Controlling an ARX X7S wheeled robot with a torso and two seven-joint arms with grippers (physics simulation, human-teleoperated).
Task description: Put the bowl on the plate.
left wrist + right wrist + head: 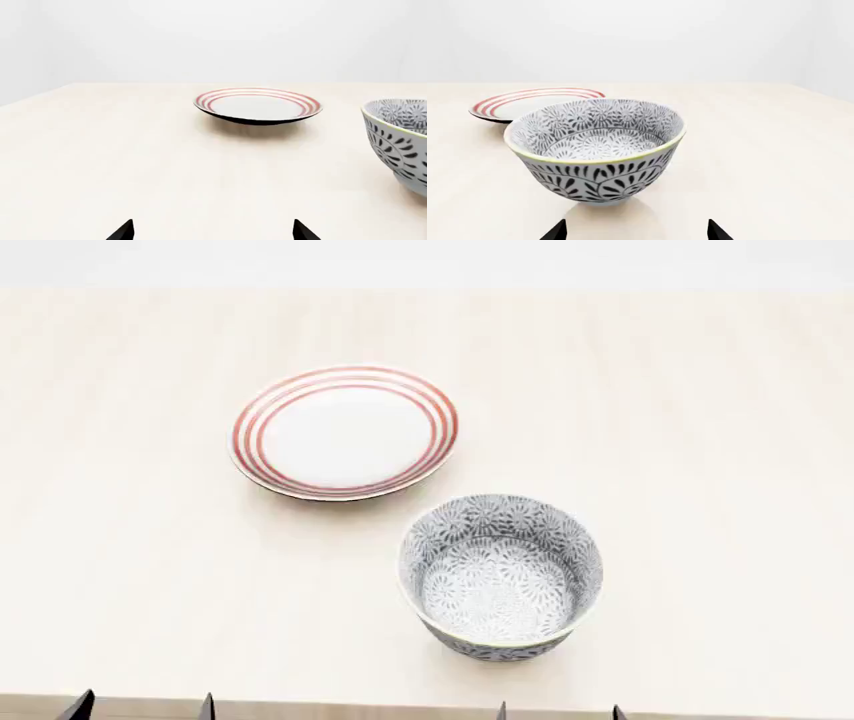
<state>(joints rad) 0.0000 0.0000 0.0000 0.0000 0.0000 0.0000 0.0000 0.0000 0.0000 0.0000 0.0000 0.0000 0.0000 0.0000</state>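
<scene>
The bowl (501, 575) stands upright on the pale table, white with a dark floral pattern and a yellowish rim; it also shows as the bowl (595, 150) and, cut off at the frame edge, the bowl (400, 140). The plate (344, 431) with red rings lies flat just beyond it to the left, also seen as the plate (257, 105) and the plate (527, 102). My left gripper (212, 231) is open and empty, well short of the plate. My right gripper (635, 231) is open, just short of the bowl. Both grippers' black fingertips peek in at the table's near edge (140, 706) (558, 710).
The pale wooden table (721, 420) carries only the bowl and plate. Its near edge (334, 708) runs along the bottom of the head view. A plain white wall stands behind the table's far edge (133, 84).
</scene>
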